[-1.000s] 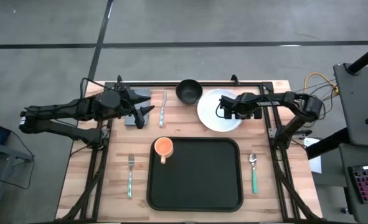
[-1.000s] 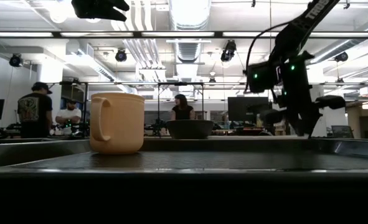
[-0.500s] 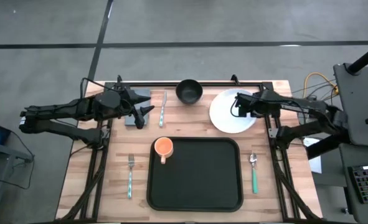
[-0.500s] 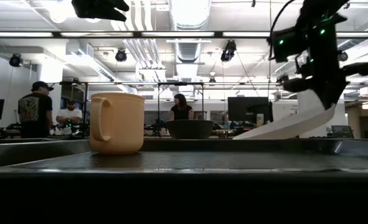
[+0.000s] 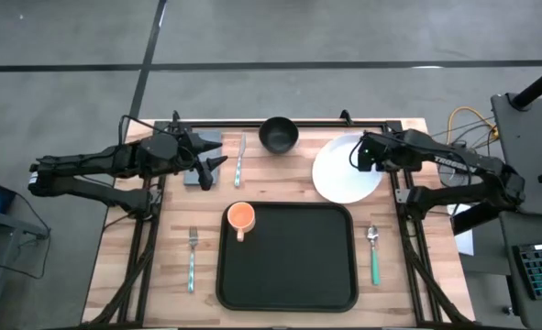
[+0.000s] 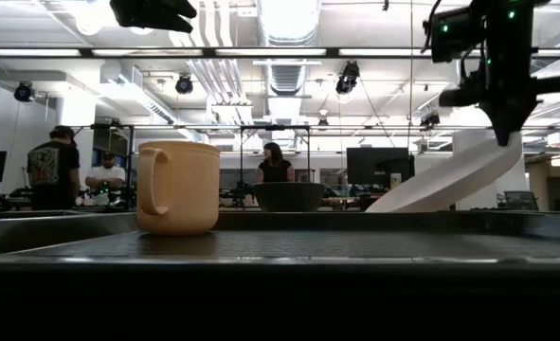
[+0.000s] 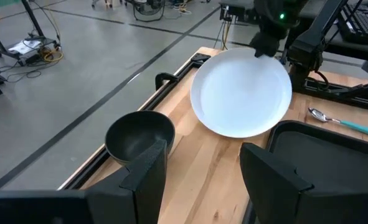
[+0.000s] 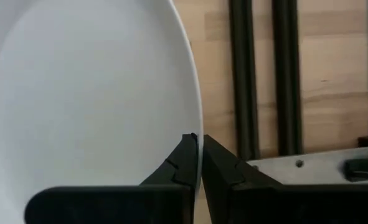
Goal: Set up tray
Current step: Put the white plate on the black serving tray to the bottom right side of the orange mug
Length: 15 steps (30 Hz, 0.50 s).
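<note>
Since the earlier frames your right pincer [image 5: 360,153] had dragged the white plate [image 5: 346,170] further toward the right side of the counter [image 5: 280,188] and raised its gripped edge higher, so that the plate, which lay flat a second ago, now stood tilted. In the low view the plate [image 6: 447,180] sloped up to the right, its low edge near the surface and its high edge pinched under the right pincer [image 6: 504,125]. The right wrist view showed you the two dark fingers [image 8: 185,163] clenched on the plate's rim [image 8: 195,112], one on each face of it. The tray [image 5: 289,275] lay flat at the near middle of the counter, apart from the plate, and the orange mug [image 5: 241,218] stood upright in its far left corner with the handle pointing toward the near edge. Your left pincer [image 5: 214,163] had not moved: it hung over the grey napkin [image 5: 197,177] at the far left of the counter, just beside the knife [image 5: 239,159], and its fingers [image 7: 147,167] were spread apart with nothing between them. The black bowl [image 5: 278,134] sat at the far edge between that knife and the plate. A fork [image 5: 193,258] lay left of the tray and a spoon [image 5: 374,254] right of it, both with teal handles. In the low view, people [image 6: 52,169] stood in the room beyond.
</note>
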Tool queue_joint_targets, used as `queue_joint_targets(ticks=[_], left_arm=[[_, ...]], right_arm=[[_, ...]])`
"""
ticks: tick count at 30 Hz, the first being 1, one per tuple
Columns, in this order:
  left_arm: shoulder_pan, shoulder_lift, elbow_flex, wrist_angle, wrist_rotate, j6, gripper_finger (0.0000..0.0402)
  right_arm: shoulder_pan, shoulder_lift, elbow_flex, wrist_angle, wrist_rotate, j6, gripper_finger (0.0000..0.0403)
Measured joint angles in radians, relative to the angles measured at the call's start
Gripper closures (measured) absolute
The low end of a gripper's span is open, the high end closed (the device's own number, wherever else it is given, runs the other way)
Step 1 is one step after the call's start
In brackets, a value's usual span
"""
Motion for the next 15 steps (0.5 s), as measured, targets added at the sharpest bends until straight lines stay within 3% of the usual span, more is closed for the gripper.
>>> queue_joint_targets(ticks=[5,12,15], left_arm=[[0.0,0.0,0.0,0.0,0.0,0.0,0.0218],[0.0,0.0,0.0,0.0,0.0,0.0,0.0218],[0.0,0.0,0.0,0.0,-0.001,0.0,0.0218]], right_arm=[[0.002,-0.002,0.136,-0.058,-0.025,-0.105,0.0396],[0.0,0.005,0.342,-0.125,0.033,-0.146,0.0396],[0.002,0.003,0.405,-0.156,-0.006,-0.15,0.0395]])
